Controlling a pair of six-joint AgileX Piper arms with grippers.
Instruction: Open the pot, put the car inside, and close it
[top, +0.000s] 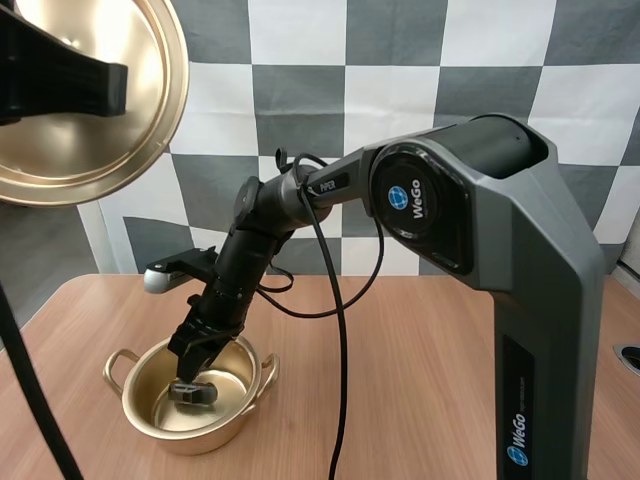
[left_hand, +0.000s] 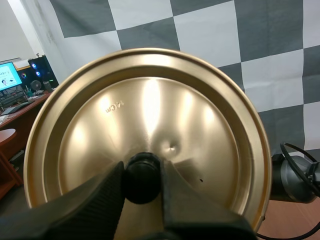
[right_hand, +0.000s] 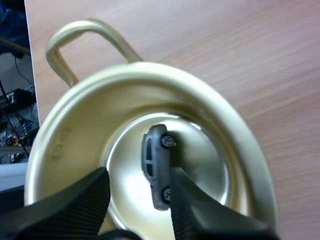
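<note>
- While the right gripper hangs down inside the pot, its fingers stand wide apart. The gap is broader than the car, and they pinch nothing.
- The car is still in the air above the pot's floor, between those fingers, close against one of them. I cannot tell whether its wheels touch that finger.
- Its long axis runs along the fingers' reach, not across the gap. Seen from above, it lies roughly from 9 to 3 o'clock.
- The left gripper has its fingers clamped on the black knob of the lid. It holds the lid up in the air, at about 11 o'clock from the pot and well apart from it.
- To my eye the car is nearly in, and then only the closing is left.
- That turns on the right arm, which stands over the pot's mouth between lid and rim. It would need to lift clear, towards 1 o'clock, before the left arm brings the lid down.
- The pot, with its two loop handles, sits at about 7 o'clock on the wooden table.
</note>
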